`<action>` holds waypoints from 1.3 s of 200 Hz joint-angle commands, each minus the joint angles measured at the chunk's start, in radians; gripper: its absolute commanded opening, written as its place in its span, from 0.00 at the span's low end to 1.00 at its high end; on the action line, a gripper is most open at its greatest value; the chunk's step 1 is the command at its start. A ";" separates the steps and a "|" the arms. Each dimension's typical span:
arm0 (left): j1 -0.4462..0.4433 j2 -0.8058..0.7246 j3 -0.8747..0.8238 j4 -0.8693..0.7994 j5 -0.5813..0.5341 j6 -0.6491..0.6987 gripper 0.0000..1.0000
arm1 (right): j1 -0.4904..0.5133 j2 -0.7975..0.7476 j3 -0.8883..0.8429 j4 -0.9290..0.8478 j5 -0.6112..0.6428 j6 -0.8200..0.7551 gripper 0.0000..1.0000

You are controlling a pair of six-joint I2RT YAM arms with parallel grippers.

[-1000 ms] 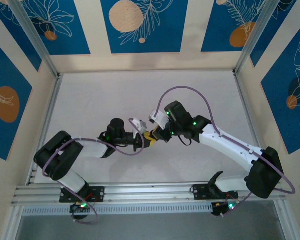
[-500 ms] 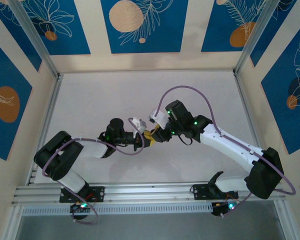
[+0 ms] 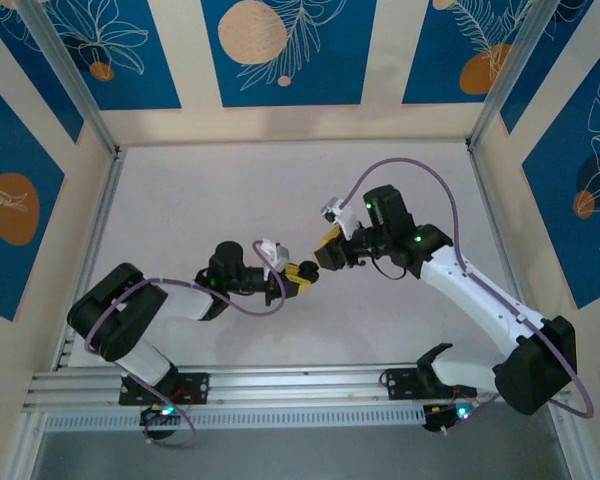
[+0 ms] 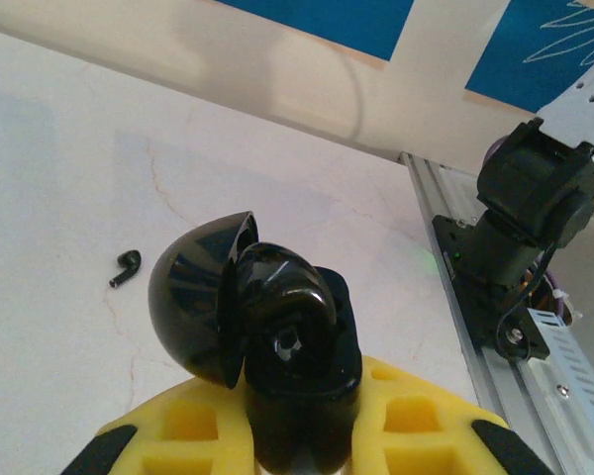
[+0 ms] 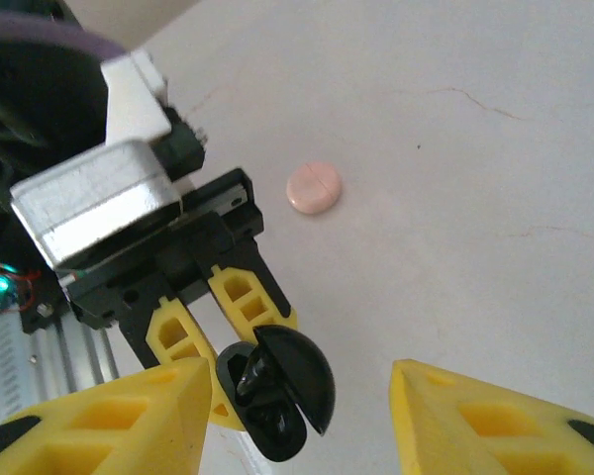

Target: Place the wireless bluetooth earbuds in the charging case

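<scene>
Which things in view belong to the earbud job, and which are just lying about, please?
Job:
black charging case, lid open, in the fingers of the left gripper
black earbud, loose on the table
right gripper, open

Just about:
pink round thing, on the table
aluminium rail
blue wall panels

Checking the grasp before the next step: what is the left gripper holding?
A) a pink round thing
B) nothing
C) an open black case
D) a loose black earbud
C: the left gripper is shut on the black charging case, its lid hinged open.
</scene>
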 commanded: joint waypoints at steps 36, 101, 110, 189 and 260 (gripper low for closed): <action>0.008 -0.079 -0.063 0.028 -0.047 0.136 0.17 | -0.089 0.010 -0.006 -0.034 -0.147 0.120 0.51; 0.006 -0.176 -0.077 -0.137 -0.126 0.271 0.17 | -0.037 0.012 0.002 -0.062 -0.209 0.141 0.37; 0.007 -0.193 -0.082 -0.158 -0.148 0.289 0.17 | -0.041 0.011 -0.001 -0.072 -0.145 0.158 0.37; -0.001 -0.323 -0.088 -0.396 -0.323 0.391 0.17 | -0.205 0.309 0.109 -0.350 0.173 0.398 0.40; 0.000 -0.370 -0.094 -0.468 -0.359 0.407 0.17 | -0.255 0.558 0.144 -0.363 0.245 0.439 0.45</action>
